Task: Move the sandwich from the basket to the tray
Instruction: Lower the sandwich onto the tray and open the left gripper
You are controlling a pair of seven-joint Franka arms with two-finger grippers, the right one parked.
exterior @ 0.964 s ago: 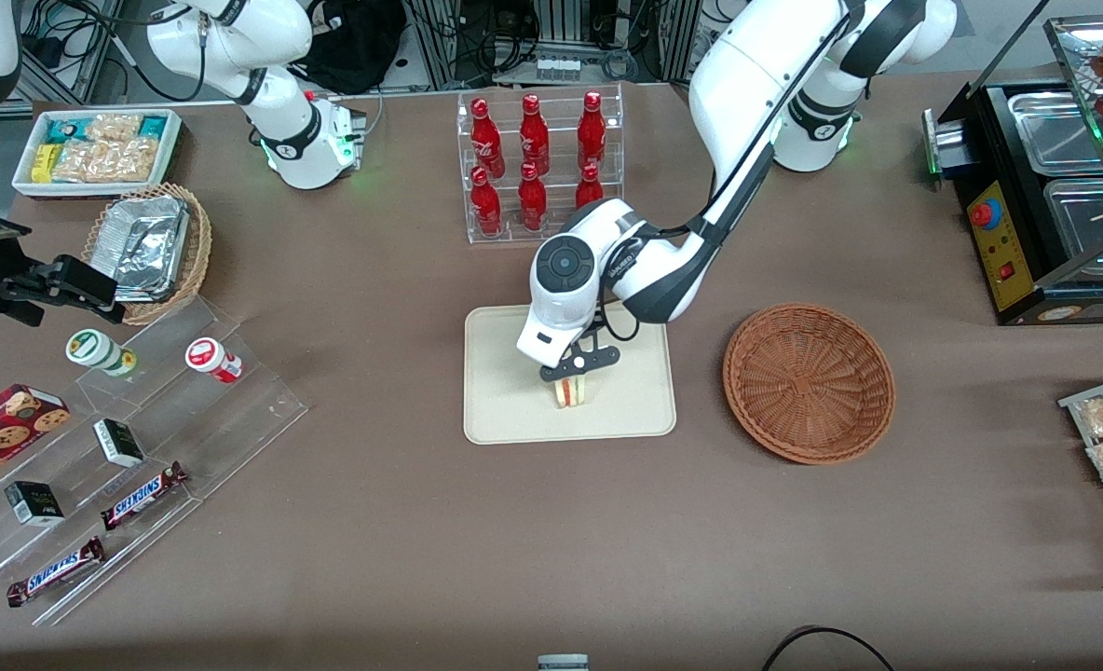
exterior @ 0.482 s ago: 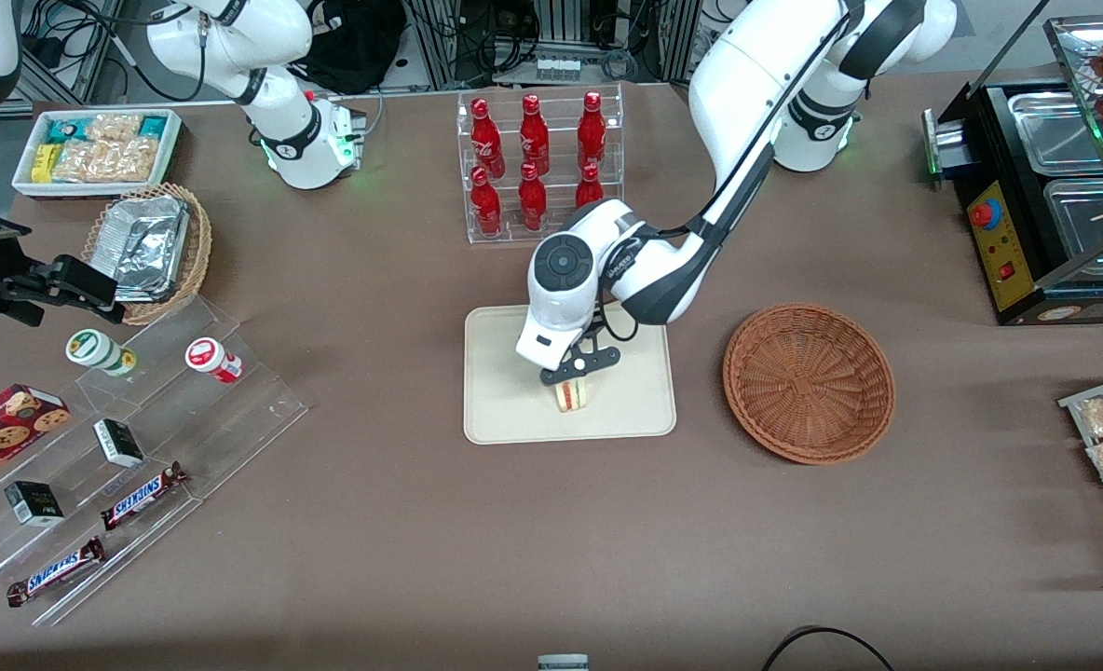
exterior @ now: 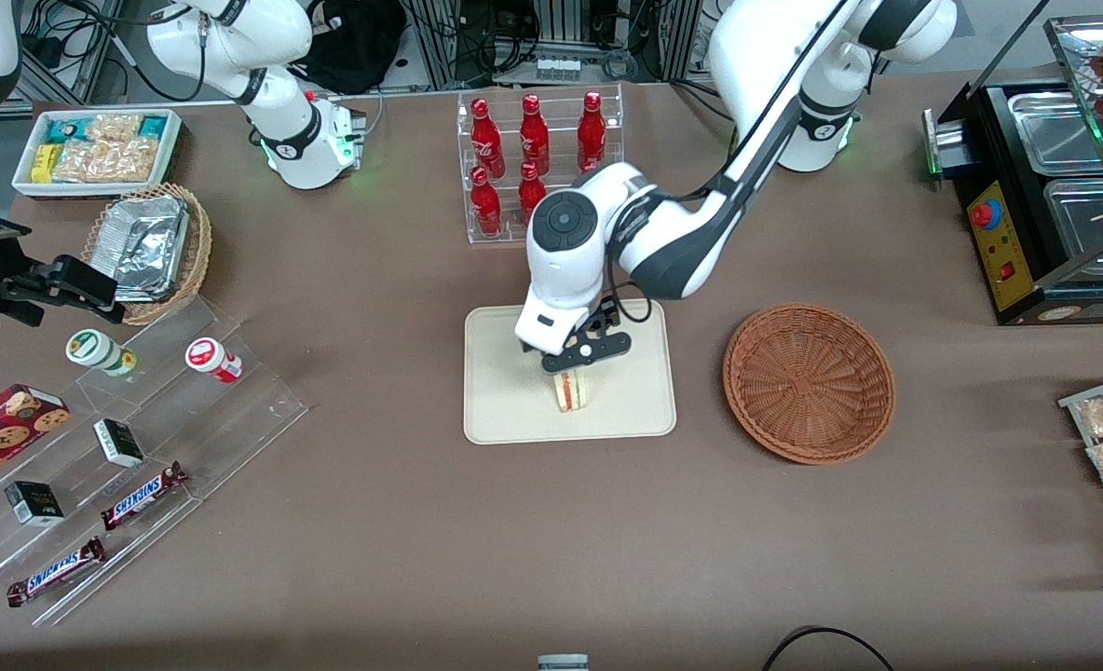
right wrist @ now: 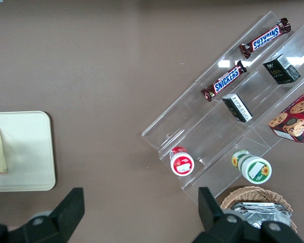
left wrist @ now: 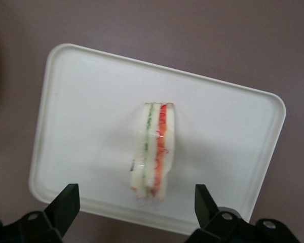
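Gripper (exterior: 578, 359) hangs open above sandwich (exterior: 572, 391); bottle rack (exterior: 537, 168) near.

The sandwich (exterior: 571, 390) stands on edge on the tray (exterior: 505, 410), gripper (exterior: 578, 358) open above it, apart from the empty basket (exterior: 808, 381).

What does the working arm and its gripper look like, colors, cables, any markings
The left arm has glossy white shells with dark grey-black joint sections, a round dark cap with a ring mark on its wrist, and a thin black cable looping beside it. Its base glows green. The gripper above the tray is a black bracket with two black wedge-shaped fingers.
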